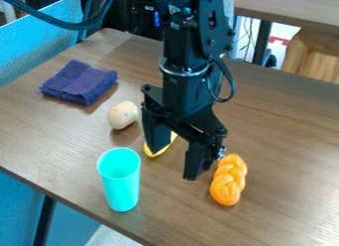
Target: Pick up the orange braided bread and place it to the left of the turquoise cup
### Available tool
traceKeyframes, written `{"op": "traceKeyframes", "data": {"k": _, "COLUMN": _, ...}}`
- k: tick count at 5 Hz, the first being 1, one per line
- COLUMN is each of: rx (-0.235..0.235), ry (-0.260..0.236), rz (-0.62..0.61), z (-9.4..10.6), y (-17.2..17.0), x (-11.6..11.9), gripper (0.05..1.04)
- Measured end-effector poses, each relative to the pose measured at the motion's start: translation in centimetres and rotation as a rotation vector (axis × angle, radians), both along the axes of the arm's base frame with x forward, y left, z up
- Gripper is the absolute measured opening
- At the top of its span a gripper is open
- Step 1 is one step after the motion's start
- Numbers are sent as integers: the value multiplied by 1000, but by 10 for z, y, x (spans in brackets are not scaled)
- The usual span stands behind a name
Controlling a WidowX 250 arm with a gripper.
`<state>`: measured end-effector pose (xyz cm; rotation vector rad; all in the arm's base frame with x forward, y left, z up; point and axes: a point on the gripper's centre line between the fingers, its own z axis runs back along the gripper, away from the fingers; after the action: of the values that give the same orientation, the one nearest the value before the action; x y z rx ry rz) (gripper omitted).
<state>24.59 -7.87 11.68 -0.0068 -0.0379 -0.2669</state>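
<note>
The black gripper (173,163) hangs over the middle of the table with its two fingers spread apart and nothing seen held between them. Behind and below it lies a yellow curved object (154,153), partly hidden by the left finger. An upright turquoise cup (120,179) stands to the left and nearer the camera. To the right of the right finger is an orange braided piece, like toy bread (229,180). A beige rounded object (122,115) rests left of the gripper, and a folded purple cloth (79,82) lies farther back at the left.
The brown wooden table (285,141) has its front-left edge just in front of the cup. Blue panels (39,36) stand along its left side. A second wooden surface (291,9) is at the back right, and a dark cable loops from the arm at upper left.
</note>
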Motion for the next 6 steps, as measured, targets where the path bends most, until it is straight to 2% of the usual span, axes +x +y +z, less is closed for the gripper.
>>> {"op": "traceKeyframes", "data": {"k": 1, "rx": 6, "ry": 24, "rz": 5, "z": -6, "y": 1, "x": -2, "gripper": 1001}}
{"op": "traceKeyframes", "data": {"k": 2, "rx": -10, "ry": -11, "rz": 69, "z": -7, "y": -8, "x": 12, "gripper": 1001}}
{"op": "traceKeyframes", "data": {"k": 3, "rx": -55, "ry": -60, "rz": 91, "z": -2, "y": -31, "x": 23, "gripper": 1001}}
{"op": "traceKeyframes", "data": {"k": 4, "rx": -26, "ry": -50, "rz": 171, "z": -12, "y": -40, "x": 31, "gripper": 1001}}
{"op": "traceKeyframes", "data": {"k": 5, "rx": -35, "ry": -60, "rz": 210, "z": -26, "y": -43, "x": 38, "gripper": 1001}}
{"op": "traceKeyframes", "data": {"k": 6, "rx": -16, "ry": -43, "rz": 212, "z": -44, "y": -43, "x": 43, "gripper": 1001}}
